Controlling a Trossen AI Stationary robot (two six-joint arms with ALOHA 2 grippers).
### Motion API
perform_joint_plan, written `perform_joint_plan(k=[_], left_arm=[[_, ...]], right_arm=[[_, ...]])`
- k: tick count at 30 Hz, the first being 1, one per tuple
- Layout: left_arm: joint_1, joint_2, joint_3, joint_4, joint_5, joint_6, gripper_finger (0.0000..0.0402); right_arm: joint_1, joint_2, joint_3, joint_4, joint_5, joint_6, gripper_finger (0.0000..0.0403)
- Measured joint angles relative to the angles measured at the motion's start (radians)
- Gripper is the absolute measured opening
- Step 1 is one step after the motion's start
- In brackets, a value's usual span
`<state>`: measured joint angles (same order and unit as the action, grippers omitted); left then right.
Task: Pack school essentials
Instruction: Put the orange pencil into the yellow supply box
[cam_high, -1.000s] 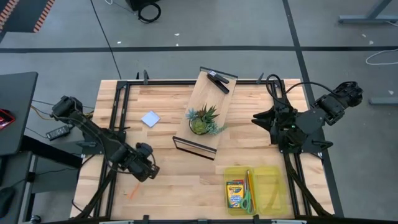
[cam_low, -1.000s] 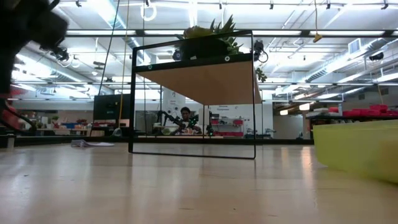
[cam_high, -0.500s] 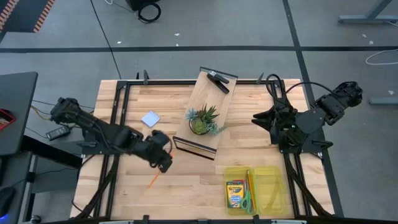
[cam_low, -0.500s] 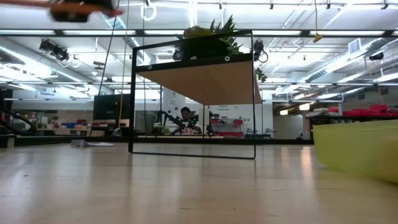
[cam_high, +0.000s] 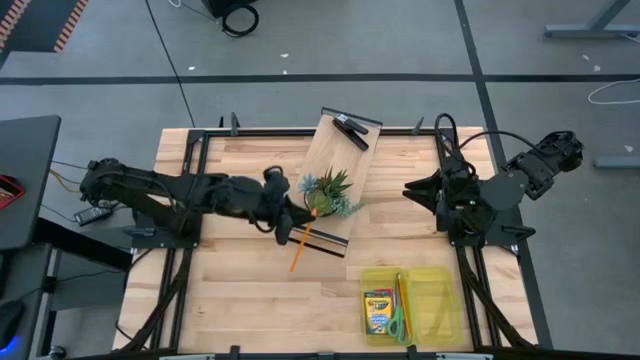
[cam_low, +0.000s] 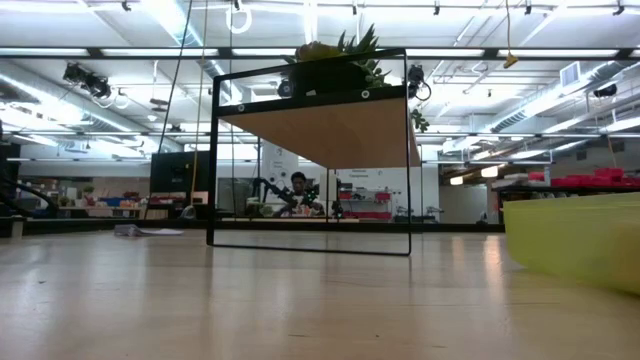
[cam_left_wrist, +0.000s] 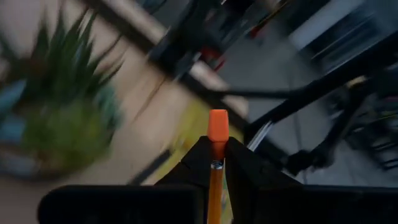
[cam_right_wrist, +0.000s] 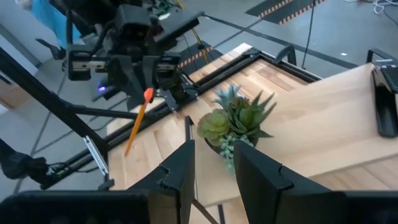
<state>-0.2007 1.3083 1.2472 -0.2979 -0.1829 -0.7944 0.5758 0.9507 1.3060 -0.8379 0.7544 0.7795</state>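
Left gripper (cam_high: 290, 212) just left of frame centre in the high view, matte black fingers (cam_left_wrist: 245, 171) pinched tight on a thin orange pencil (cam_high: 298, 250) near its orange eraser end; slim straight shaft slanting down toward lower centre, above the pale, grained wooden table (cam_high: 240, 290). Just right of it, a slanted wooden shelf board (cam_high: 335, 160) in a thin black frame, bearing a spiky green potted plant (cam_high: 328, 193) and, at upper centre, a black clip-like object (cam_high: 351, 130). Lower right: translucent yellow plastic bin (cam_high: 445, 300), rectangular with rounded corners, containing a yellow-green crayon box (cam_high: 377, 312), green-handled scissors (cam_high: 399, 322) and a further orange pencil. Right gripper (cam_high: 412, 190) right of centre, beside the shelf board, blocky dark fingers (cam_right_wrist: 258, 168) parted with nothing between. Small pale blue-white pad not visible from above, under the left arm.
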Motion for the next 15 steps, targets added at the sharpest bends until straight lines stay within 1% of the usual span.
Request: perform_joint_plan(k=[5, 9, 11, 15], left_arm=[[0.052, 0.001, 0.000, 0.181, 0.004, 0.080, 0.0035], [0.092, 0.017, 0.001, 0.323, 0.000, 0.135, 0.0032], [0.111, 0.033, 0.002, 0.402, 0.000, 0.161, 0.0035], [0.136, 0.053, 0.003, 0.497, 0.004, 0.210, 0.0039]], right_arm=[[0.000, 0.019, 0.000, 0.063, 0.005, -0.033, 0.0120], [-0.026, 0.054, 0.000, 0.116, 0.003, -0.100, 0.0134], [-0.048, 0.071, 0.000, 0.161, -0.021, -0.148, 0.0145], [-0.112, 0.105, 0.000, 0.269, -0.107, -0.244, 0.0171]])
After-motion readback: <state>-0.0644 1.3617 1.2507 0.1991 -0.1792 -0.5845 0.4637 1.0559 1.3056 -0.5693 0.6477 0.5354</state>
